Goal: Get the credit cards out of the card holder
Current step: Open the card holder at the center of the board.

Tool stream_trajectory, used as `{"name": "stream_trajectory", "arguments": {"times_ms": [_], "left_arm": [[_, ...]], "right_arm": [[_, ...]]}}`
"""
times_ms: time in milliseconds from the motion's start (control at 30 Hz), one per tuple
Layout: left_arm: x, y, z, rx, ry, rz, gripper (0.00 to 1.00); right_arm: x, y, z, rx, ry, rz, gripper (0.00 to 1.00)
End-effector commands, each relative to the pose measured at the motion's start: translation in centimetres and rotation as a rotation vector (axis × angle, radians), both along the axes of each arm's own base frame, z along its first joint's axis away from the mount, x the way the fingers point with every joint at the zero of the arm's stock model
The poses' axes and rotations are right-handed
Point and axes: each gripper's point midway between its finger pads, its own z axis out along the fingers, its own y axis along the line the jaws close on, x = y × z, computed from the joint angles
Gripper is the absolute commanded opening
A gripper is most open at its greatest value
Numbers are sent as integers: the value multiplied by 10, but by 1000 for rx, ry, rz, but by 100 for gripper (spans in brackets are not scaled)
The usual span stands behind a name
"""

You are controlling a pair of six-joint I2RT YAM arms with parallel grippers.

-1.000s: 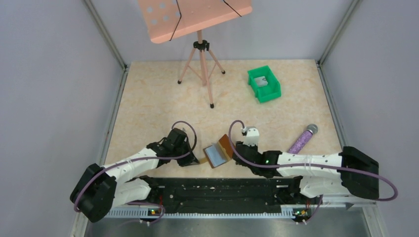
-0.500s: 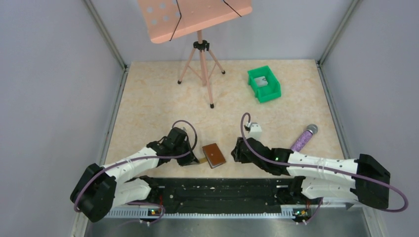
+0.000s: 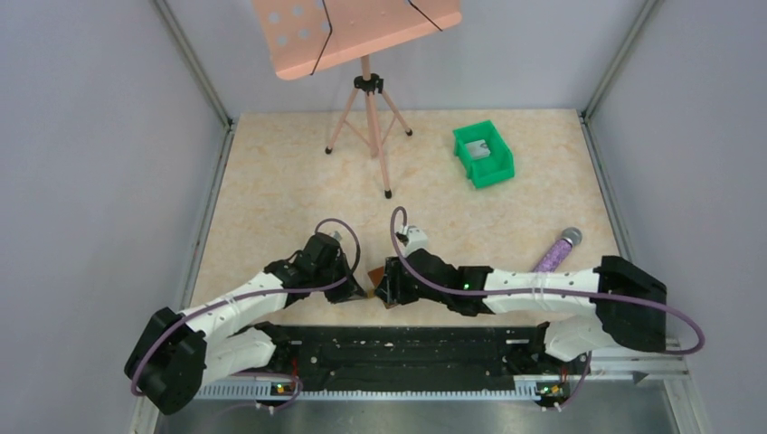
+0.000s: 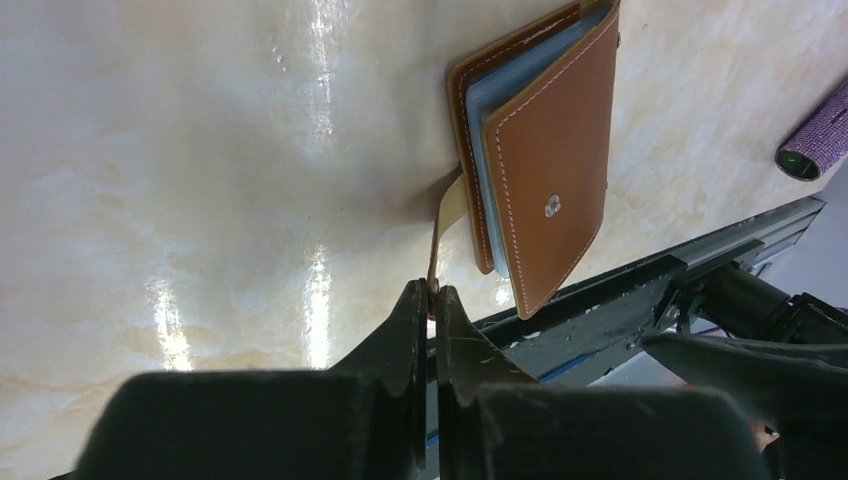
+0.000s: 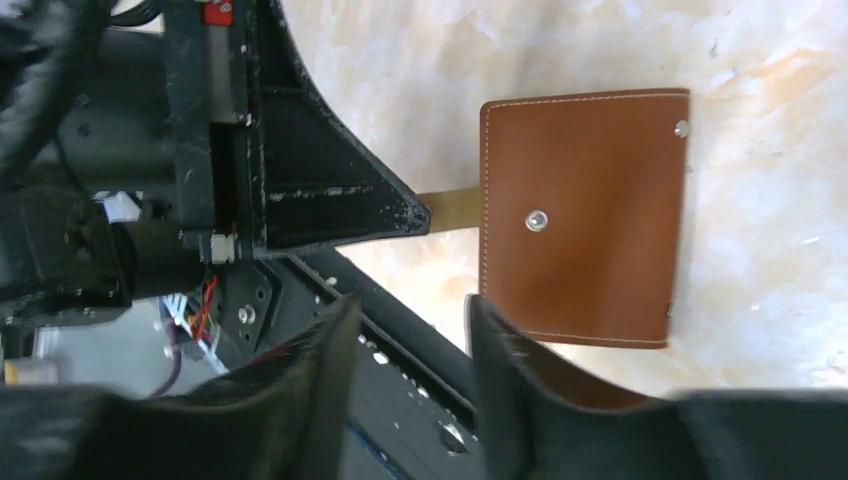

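The brown leather card holder lies closed on the table, with the edges of its blue-grey panels showing at the open side. My left gripper is shut on its little side tab. In the right wrist view the card holder lies flat, snap side up. My right gripper hangs open above its tab side, with nothing between its fingers. From above, the right gripper covers most of the card holder. A small grey card lies in the green bin. No credit cards show in the holder.
A purple handle-shaped object lies just beyond the right arm. A pink music stand stands at the back on a tripod. The black base rail runs along the near table edge.
The card holder stood open a second ago and now lies closed. My right arm let go of its flap and swung left over it. The left gripper kept the tab.
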Motion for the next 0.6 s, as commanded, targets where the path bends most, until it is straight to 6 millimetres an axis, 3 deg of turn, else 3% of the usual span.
{"name": "stream_trajectory", "arguments": {"times_ms": [0,233,567], "left_arm": [[10,-11,20,-64,-49,0,0],[9,-10,22,-69,-56,1,0],[8,-9,20,-68,-50,8,0]], "right_arm": [[2,20,4,-24,-45,-21,53],[21,-10,-29,-279,-174,-109,83],[14,-4,-58,-460,-257,-86,87]]}}
